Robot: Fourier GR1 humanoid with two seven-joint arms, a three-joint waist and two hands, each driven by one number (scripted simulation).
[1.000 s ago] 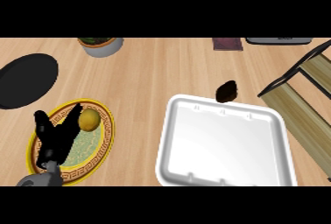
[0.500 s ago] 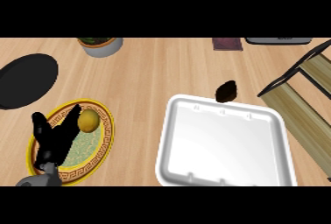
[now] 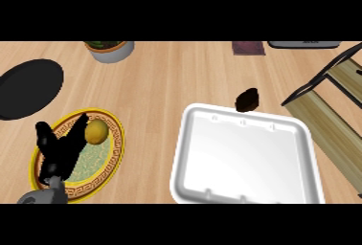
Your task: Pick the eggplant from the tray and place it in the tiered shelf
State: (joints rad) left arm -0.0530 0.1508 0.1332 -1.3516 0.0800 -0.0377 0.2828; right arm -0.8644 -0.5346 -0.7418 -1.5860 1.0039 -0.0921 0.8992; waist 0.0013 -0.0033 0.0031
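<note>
The dark eggplant (image 3: 247, 99) lies on the wooden counter just beyond the far rim of the white tray (image 3: 244, 160), not inside it. The tray holds nothing. The tiered shelf (image 3: 331, 98), with black frame and wooden boards, stands at the right edge. My left hand (image 3: 60, 150) rests open at lower left, fingers pointing up, over a yellow patterned plate (image 3: 106, 158). My right hand does not show.
A yellow lemon-like fruit (image 3: 96, 131) sits on the patterned plate beside my left hand. A black round plate (image 3: 28, 88) lies at far left. A grey plant pot (image 3: 109, 49) stands at the back; a dark red item (image 3: 248, 47) and a grey appliance edge (image 3: 304, 44) lie far right.
</note>
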